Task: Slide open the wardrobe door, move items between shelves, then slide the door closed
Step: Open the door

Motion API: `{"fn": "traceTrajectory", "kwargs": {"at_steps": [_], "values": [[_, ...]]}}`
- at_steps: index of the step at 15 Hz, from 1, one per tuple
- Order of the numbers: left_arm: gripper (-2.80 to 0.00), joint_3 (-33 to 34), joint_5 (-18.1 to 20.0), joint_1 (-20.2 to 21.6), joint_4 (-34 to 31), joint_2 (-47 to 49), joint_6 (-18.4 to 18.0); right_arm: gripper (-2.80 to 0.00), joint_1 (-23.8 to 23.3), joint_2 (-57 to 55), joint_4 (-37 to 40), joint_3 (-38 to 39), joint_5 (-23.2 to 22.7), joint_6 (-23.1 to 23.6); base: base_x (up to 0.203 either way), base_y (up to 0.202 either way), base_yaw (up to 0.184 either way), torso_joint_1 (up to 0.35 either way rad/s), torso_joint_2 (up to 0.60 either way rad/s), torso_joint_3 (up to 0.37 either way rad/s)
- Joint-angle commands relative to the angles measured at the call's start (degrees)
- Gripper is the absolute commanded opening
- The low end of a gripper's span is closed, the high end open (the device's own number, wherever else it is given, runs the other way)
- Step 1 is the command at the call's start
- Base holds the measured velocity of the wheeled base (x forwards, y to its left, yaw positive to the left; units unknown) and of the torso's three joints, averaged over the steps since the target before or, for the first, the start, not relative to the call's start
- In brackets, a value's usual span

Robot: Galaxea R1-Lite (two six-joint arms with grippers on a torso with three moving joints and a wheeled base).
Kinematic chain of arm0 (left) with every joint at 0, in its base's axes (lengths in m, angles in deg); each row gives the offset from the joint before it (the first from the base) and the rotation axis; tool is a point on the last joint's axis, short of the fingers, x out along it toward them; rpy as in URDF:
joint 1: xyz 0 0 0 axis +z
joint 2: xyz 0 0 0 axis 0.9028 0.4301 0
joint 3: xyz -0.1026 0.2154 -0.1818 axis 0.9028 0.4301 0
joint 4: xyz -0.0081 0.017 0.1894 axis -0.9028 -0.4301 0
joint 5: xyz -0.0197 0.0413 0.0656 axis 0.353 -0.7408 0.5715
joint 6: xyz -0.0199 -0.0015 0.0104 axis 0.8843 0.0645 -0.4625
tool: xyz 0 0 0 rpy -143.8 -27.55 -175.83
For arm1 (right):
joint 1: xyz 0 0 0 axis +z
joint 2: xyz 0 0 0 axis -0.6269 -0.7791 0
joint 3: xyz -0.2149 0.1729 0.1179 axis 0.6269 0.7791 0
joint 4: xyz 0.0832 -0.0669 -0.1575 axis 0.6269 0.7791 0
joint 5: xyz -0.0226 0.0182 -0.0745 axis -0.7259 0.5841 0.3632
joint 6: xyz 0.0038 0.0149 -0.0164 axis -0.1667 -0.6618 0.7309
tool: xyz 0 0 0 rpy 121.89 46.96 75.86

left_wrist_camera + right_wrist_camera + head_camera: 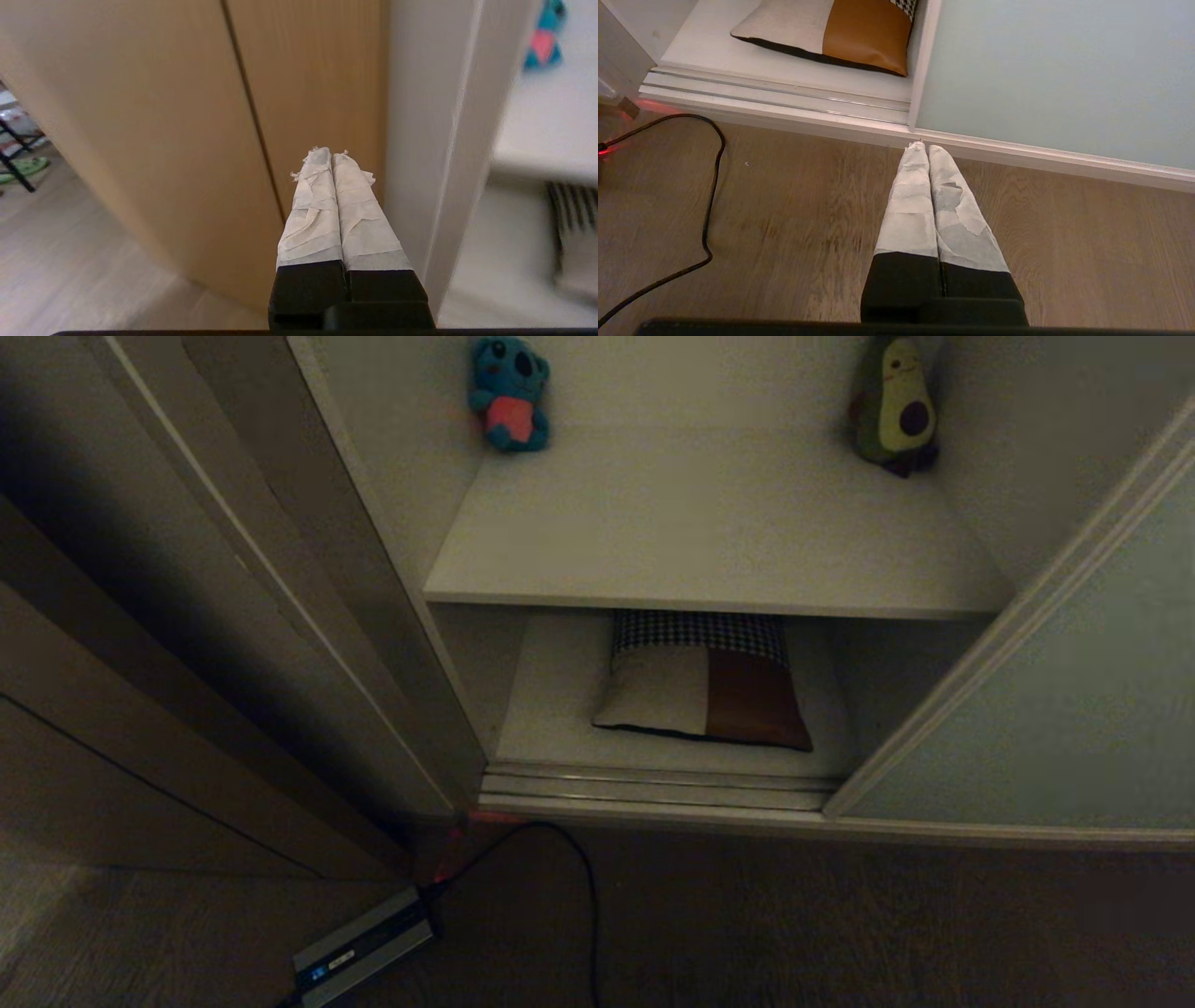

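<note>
The pale grey-green sliding wardrobe door [1064, 700] stands slid to the right, leaving the compartment open. On the upper shelf [709, 537] sit a teal koala plush [509, 394] at the back left and a green avocado plush [893, 406] at the back right. The cushion [705, 695] lies flat on the lower shelf [551, 709]. Neither arm shows in the head view. My left gripper [331, 153] is shut and empty, pointing at the brown panelling beside the wardrobe's left wall. Over the floor, my right gripper [923, 147] is shut and empty, near the door's bottom corner [920, 121].
Brown wooden panelling [140, 644] flanks the wardrobe on the left. A ribbed metal floor track [653, 789] runs along the opening's bottom. A black cable [583, 887] and a small grey device [359, 947] lie on the wood floor in front.
</note>
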Motion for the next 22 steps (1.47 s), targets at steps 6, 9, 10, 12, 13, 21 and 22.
{"fn": "traceTrajectory", "kwargs": {"at_steps": [6, 9, 10, 12, 13, 21, 22], "values": [[-2.80, 18.6, 16.2, 0.6, -12.5, -21.1, 3.9, -2.80, 0.0, -0.1, 0.0, 0.2, 0.0, 0.0, 0.000, 0.000, 0.000, 0.000, 0.00, 0.000], [-2.80, 21.3, 27.5, 0.6, -18.7, -20.9, 4.8, -2.80, 0.0, -0.1, 0.0, 0.2, 0.0, 0.0, 0.000, 0.000, 0.000, 0.000, 0.00, 0.000], [-2.80, 20.6, 28.1, 0.6, -22.0, -20.9, 5.4, -2.80, 0.0, -0.1, 0.0, 0.3, 0.0, 0.0, 0.000, 0.000, 0.000, 0.000, 0.00, 0.000], [-2.80, 20.6, 27.1, 0.6, -23.2, -20.9, 6.8, -2.80, 0.0, -0.1, 0.0, 0.2, 0.1, 0.0, 0.000, 0.000, 0.000, 0.000, 0.00, 0.000], [-2.80, 21.1, 25.2, 0.6, -23.0, -20.9, 5.8, -2.80, 0.0, -0.1, 0.0, 0.2, 0.0, 0.0, 0.000, 0.000, 0.000, 0.000, 0.00, 0.000], [-2.80, 21.5, 23.7, 0.6, -24.3, -20.9, 5.3, -2.80, 0.0, -0.1, 0.0, 0.2, 0.1, 0.0, 0.000, 0.000, 0.000, 0.000, 0.00, 0.000], [-2.80, 21.5, 23.8, 0.6, -24.3, -21.0, 5.8, -2.80, 0.0, -0.1, 0.0, 0.2, 0.1, 0.0, 0.000, 0.000, 0.000, 0.000, 0.00, 0.000]]}}
